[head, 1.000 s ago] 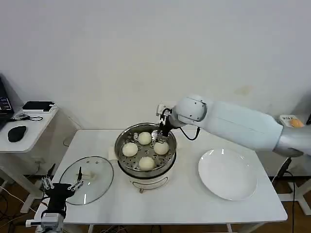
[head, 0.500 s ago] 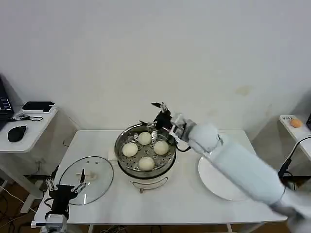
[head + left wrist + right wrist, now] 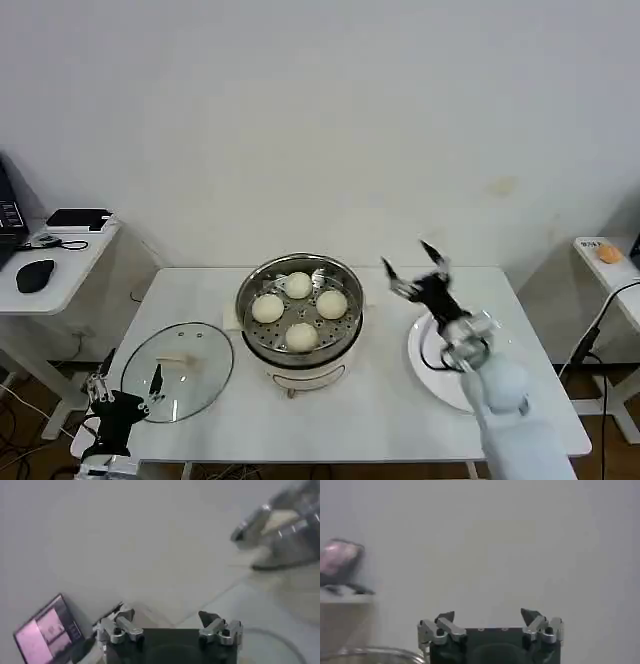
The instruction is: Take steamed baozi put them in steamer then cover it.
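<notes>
We seem to be in a lab or test room, not a kitchen: a bare white wall (image 3: 300, 120), a plain white bench (image 3: 380, 410), loose cables on the floor (image 3: 30, 420), and beyond the left claw (image 3: 120, 392) a side desk (image 3: 60, 265) holding a computer mouse (image 3: 34, 274).

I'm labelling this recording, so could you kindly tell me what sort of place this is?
Probably a lab or office room staged as a kitchen: a steamer with steamed baozi sits on a plain white table, beside a side desk holding a computer mouse.
</notes>
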`<state>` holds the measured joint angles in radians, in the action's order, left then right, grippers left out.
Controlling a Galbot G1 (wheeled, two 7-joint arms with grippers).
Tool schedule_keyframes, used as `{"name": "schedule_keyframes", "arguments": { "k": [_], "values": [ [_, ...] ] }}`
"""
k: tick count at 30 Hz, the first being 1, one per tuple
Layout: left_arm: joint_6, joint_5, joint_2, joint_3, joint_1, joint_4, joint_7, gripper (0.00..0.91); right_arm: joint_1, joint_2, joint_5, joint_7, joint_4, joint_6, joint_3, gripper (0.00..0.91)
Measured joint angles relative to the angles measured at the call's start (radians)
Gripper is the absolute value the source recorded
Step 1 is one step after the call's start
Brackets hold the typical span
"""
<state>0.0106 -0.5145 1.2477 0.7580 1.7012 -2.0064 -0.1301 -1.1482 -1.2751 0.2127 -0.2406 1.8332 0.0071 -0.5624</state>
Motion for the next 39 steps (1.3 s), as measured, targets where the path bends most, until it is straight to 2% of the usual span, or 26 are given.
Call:
{"name": "schedule_keyframes", "arguments": {
  "k": [7,17,27,39],
  "values": [
    [0.021,-0.320,-0.022,0.018,-0.004,0.048,0.002,0.907,-0.182,-0.063,-0.016,-0.016,0.046,0.049,-0.178,0.907],
    [0.030,-0.614,-0.088,-0.027,-0.060,0.158,-0.012,0.907,-0.342,-0.123,-0.033,-0.003,0.081,0.083,-0.309,0.907],
    [0.031,-0.732,-0.130,-0.114,-0.158,0.295,-0.020,0.907,-0.435,-0.167,-0.057,0.001,0.111,0.099,-0.362,0.907],
    [0.030,-0.771,-0.170,-0.170,-0.273,0.404,-0.021,0.907,-0.480,-0.202,-0.078,0.002,0.108,0.116,-0.378,0.907]
  ]
}}
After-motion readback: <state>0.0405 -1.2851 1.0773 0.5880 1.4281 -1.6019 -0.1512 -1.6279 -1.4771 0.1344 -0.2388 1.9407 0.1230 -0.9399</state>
